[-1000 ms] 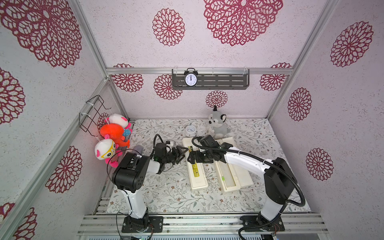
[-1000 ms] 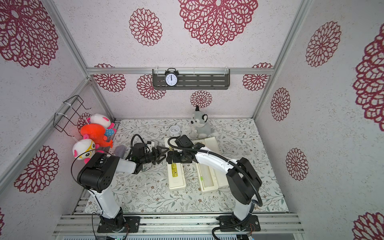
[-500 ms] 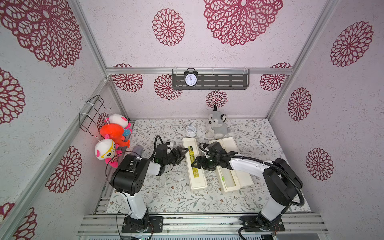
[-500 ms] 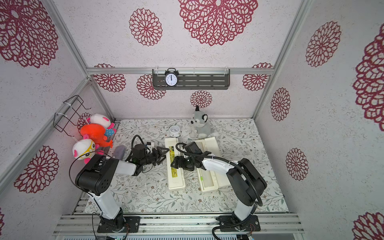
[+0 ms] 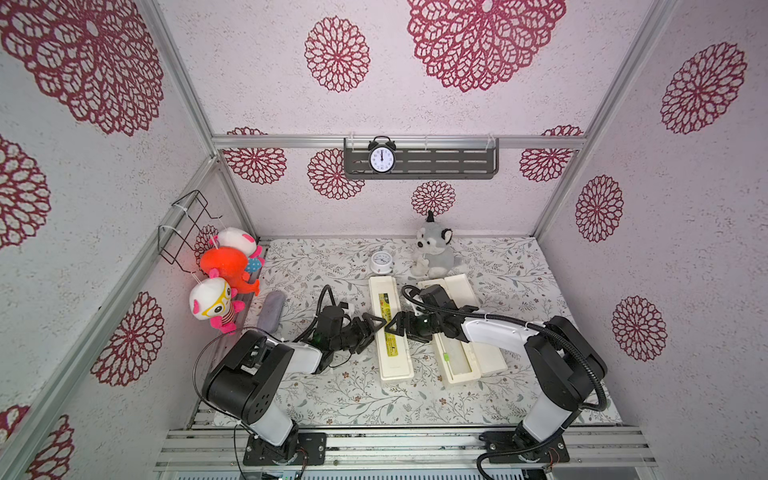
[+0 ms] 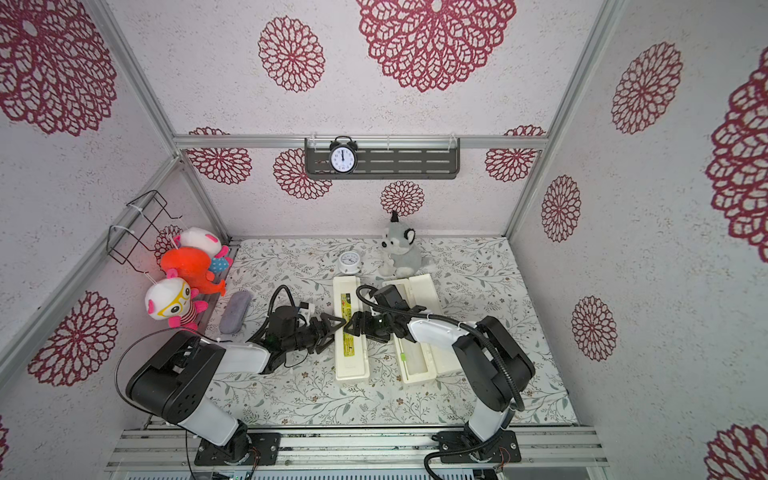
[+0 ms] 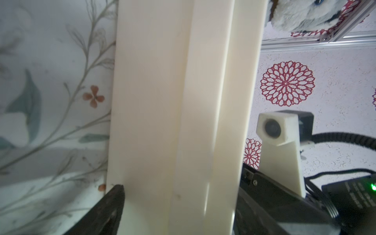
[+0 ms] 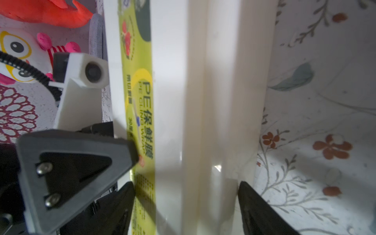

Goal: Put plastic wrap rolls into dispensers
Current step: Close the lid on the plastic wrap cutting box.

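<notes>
top views: closed dispenser lies lengthwise on the bench; open dispenser just beside it, roll in its tray | left gripper, right gripper: jaws spread astride the closed dispenser — clamping cannot be told | right wrist only: label, left fingertip at it | left wrist only: plain wall, one fingertip at its foot

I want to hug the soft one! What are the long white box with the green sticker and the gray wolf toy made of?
Long white box: probably hard plastic, smooth and glossy; light glints along its straight edges. Gray wolf toy: plush fabric, by its fuzzy outline.
</notes>
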Available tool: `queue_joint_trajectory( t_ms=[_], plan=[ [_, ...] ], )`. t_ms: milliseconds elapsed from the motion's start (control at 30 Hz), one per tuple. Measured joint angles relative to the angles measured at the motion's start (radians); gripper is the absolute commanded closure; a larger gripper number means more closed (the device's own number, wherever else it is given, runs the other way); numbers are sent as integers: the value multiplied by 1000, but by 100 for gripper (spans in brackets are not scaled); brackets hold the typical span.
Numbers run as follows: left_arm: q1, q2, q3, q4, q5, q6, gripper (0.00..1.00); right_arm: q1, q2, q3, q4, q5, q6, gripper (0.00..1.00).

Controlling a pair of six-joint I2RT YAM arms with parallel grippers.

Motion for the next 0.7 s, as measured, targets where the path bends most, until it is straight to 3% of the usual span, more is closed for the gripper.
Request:
queue_joint_trajectory(
  t_ms=[133, 367, 567, 700],
  plan=[
    [-16, -3, -27, 43, -21, -16, 30, -6, -5, -5, -2, -4, 11, 26],
    [-21, 77, -55, 196, 9, -32, 37, -16, -9, -18, 16, 26, 29, 25],
    [-25, 113, -80, 303, 56, -59, 32, -19, -21, -21, -5, 56, 26, 16],
    [-27, 49, -61, 164, 98, -32, 24, -16, -24, -8, -30, 65, 11, 14]
  ],
)
